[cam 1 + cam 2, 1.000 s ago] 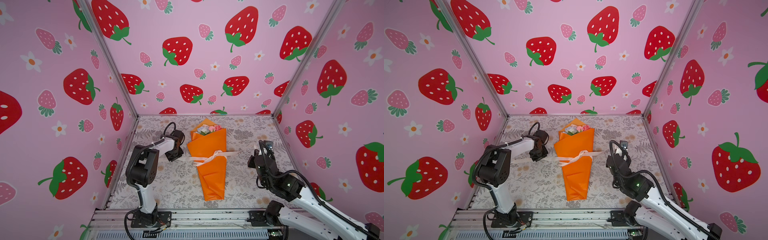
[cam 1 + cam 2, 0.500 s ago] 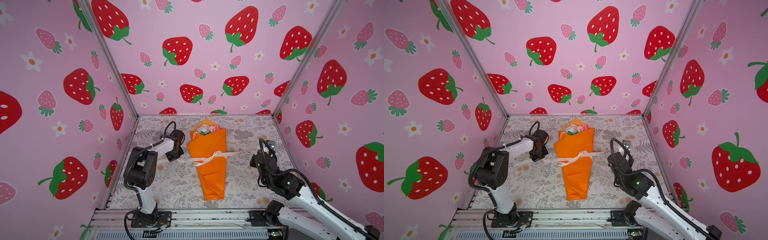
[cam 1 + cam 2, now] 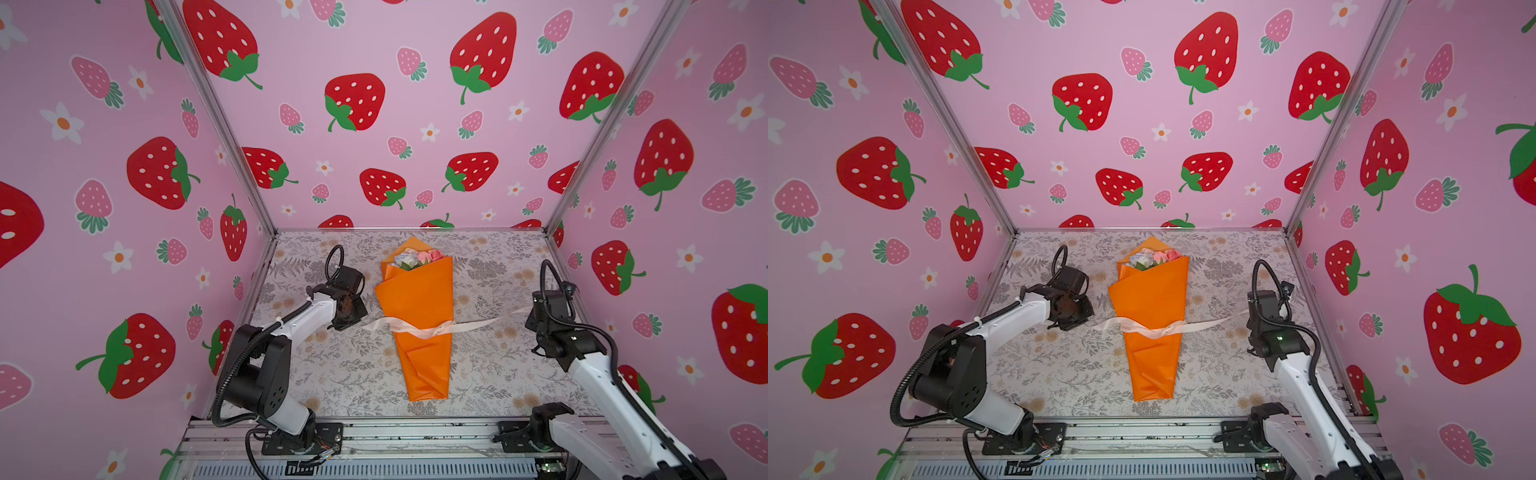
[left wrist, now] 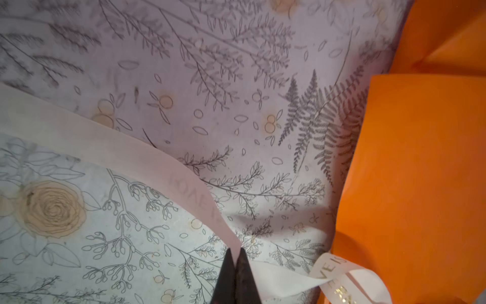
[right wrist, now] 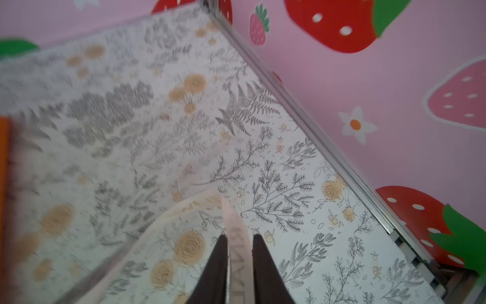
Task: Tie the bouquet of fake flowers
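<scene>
the bouquet [image 3: 419, 365] lies flat in the middle of the desk [image 3: 340, 374], between the two arms, with the flowers [image 3: 417, 257] toward the back wall and the pointy end toward the front. a ribbon [image 3: 419, 331] goes across its middle and sticks out on both sides. the left fingers [image 4: 224, 281] are pressed together and pinch one end of the ribbon. the right fingers [image 5: 214, 271] are spread a little, with the other end running between them; that picture is blurry, so i can't be sure they touch it. the bouquet looks very light, so it will likely slide if only one side is pulled. the orange paper [image 3: 1150, 291] looks smooth and crinkly and would dent if squeezed. the ribbon is thin, soft and slippery. so the best place to hold is the ribbon ends, close to the tips, pulling both sides the same.
</scene>
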Robot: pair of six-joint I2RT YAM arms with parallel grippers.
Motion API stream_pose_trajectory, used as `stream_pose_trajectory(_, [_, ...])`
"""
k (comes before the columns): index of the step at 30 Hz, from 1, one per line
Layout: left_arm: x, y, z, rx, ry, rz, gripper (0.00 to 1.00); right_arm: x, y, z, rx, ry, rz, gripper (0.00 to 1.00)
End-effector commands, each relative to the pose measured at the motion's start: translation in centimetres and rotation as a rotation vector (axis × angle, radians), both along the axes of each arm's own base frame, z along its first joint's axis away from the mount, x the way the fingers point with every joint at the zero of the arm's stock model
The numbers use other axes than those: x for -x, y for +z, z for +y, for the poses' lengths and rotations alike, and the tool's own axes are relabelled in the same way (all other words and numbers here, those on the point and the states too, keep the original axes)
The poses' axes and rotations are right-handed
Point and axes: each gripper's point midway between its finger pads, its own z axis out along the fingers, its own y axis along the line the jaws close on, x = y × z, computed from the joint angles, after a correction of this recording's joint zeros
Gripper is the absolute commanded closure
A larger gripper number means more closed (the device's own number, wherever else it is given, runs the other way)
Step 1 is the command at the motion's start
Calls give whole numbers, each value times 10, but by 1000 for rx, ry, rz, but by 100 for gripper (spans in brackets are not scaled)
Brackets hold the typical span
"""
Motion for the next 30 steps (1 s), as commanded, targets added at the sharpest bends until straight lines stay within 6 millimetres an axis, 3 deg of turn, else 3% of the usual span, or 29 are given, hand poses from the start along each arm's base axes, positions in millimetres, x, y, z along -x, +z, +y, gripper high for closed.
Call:
stream_pose_trajectory(1, [-4, 15, -15, 84, -28, -73, 100, -8, -16, 37, -194, 127, 24, 56])
stream_pose_trajectory(5, [-1, 17, -19, 112, -40, -90, 100, -13, -10, 59, -312, 178, 24, 49])
stream_pose_trajectory(13, [-4, 21, -24, 140, -51, -95, 100, 8, -31, 162, -916, 297, 67, 45])
stream_pose_trajectory(22, [-5, 23, -25, 144, -53, -101, 100, 20, -54, 195, -1223, 142, 21, 41])
stream_pose_trajectory(30, [-5, 28, -32, 177, -64, -99, 100, 8, -69, 204, -1295, 46, 9, 39])
